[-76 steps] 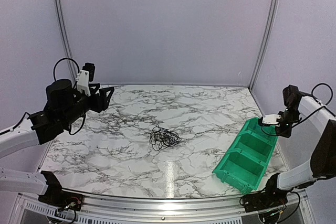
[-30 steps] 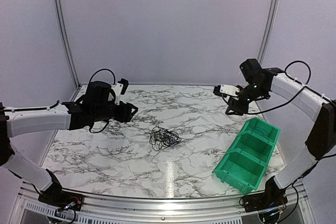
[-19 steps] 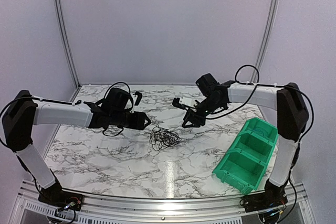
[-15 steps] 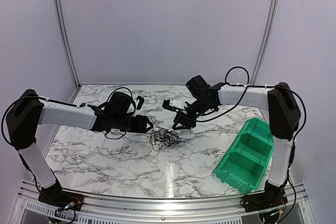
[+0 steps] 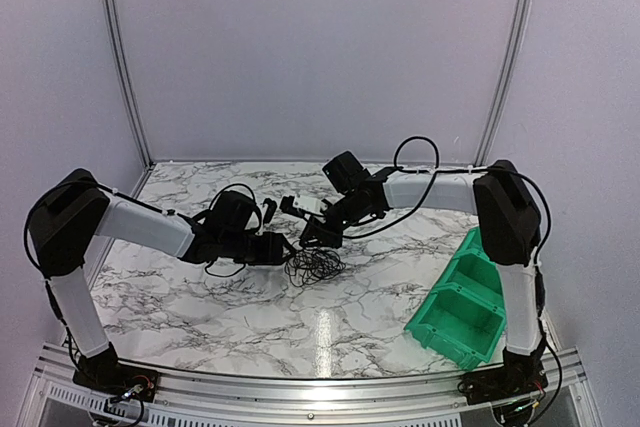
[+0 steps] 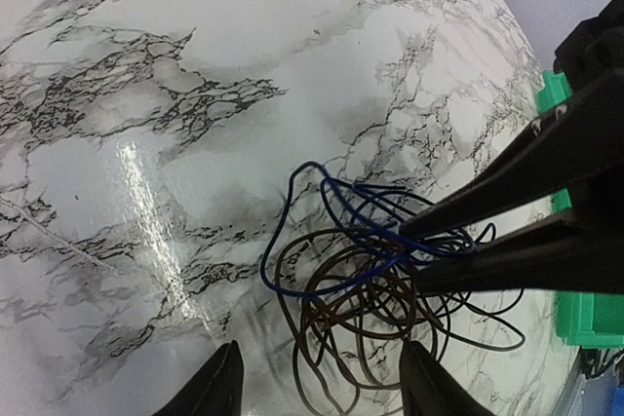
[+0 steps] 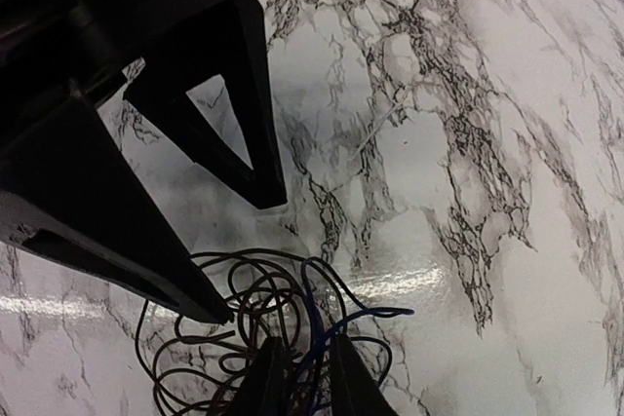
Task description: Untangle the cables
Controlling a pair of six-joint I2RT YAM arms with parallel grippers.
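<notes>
The cables point(image 5: 313, 265) lie as one small loopy tangle of thin black and blue wires on the marble table. My left gripper point(image 5: 285, 247) comes in low from the left and stands open. Its fingertips point(image 6: 224, 382) straddle the near edge of the cables point(image 6: 380, 284) without touching them. My right gripper point(image 5: 310, 238) reaches down from the back right into the top of the pile. In the right wrist view my right gripper point(image 7: 304, 369) has its fingers drawn close together, with a blue strand of the cables point(image 7: 322, 323) between them, not yet pinched.
A green bin point(image 5: 472, 297) with compartments stands at the right front of the table point(image 5: 200, 297); its edge point(image 6: 556, 94) shows in the left wrist view. The two grippers are very close: the left one's fingers point(image 7: 234, 114) fill the right wrist view's upper left.
Both arms have swung in from the sides and come down to the tangle. The right gripper's fingers are now closing onto the blue strand. The left gripper has stayed open.
</notes>
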